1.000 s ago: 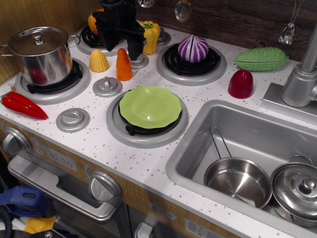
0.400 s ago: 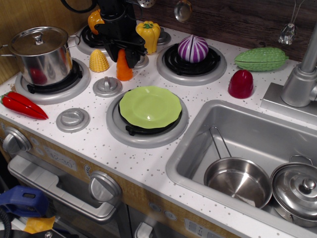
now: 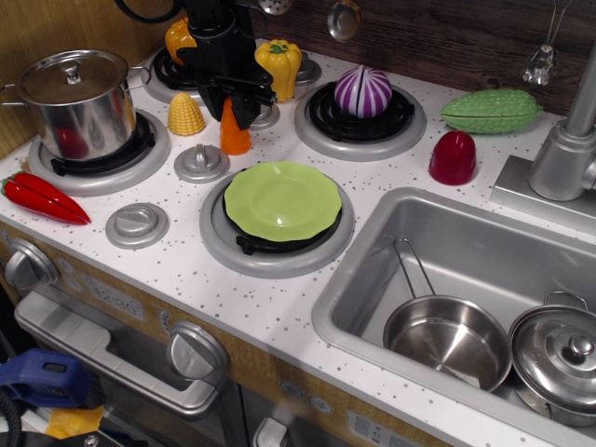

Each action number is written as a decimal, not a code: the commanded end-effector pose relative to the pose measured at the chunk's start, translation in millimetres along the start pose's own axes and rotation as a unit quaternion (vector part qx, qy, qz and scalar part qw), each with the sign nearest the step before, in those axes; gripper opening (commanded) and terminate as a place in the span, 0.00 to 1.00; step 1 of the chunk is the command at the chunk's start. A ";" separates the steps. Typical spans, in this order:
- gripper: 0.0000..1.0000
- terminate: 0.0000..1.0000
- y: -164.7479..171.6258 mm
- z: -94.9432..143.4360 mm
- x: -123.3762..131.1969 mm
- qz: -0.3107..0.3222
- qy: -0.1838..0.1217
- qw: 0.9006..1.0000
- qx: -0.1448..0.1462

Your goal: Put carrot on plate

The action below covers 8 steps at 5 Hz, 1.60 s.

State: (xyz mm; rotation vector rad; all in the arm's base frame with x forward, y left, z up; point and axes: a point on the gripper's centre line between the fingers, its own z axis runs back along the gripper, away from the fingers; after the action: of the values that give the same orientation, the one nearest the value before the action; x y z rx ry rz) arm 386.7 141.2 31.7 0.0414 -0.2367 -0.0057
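Observation:
The orange carrot (image 3: 234,138) stands upright on the white counter between the back-left burners, just behind the lime-green plate (image 3: 283,200). The plate lies empty on the front middle burner. My black gripper (image 3: 233,110) has come down from above over the carrot's upper half. One finger is on each side of the carrot, pressed against it. The tip is hidden between the fingers, and the wide base still rests on the counter.
A yellow corn cone (image 3: 186,114) stands left of the carrot and a yellow pepper (image 3: 279,65) behind it. A lidded steel pot (image 3: 79,98) and a red pepper (image 3: 42,197) are at the left. A purple onion (image 3: 363,91), a red piece (image 3: 453,156) and a sink (image 3: 372,279) holding pans are at the right.
My gripper moved down from above the carrot onto its top. Since 0.4 s ago it has barely moved, and the fingers have drawn in against the carrot.

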 end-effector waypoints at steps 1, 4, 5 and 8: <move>0.00 0.00 -14.3 64.8 25.0 0.003 -0.050 0.998 0.032; 0.00 0.00 -80.0 89.5 -13.7 0.106 -0.020 0.993 0.045; 0.00 0.00 -91.1 88.1 -28.4 0.128 -0.021 0.990 0.048; 1.00 0.00 -100.3 70.9 -47.4 0.150 -0.028 0.988 0.029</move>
State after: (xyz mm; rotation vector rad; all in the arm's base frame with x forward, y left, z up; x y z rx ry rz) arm 320.7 37.8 63.0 0.0592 -0.2450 0.3092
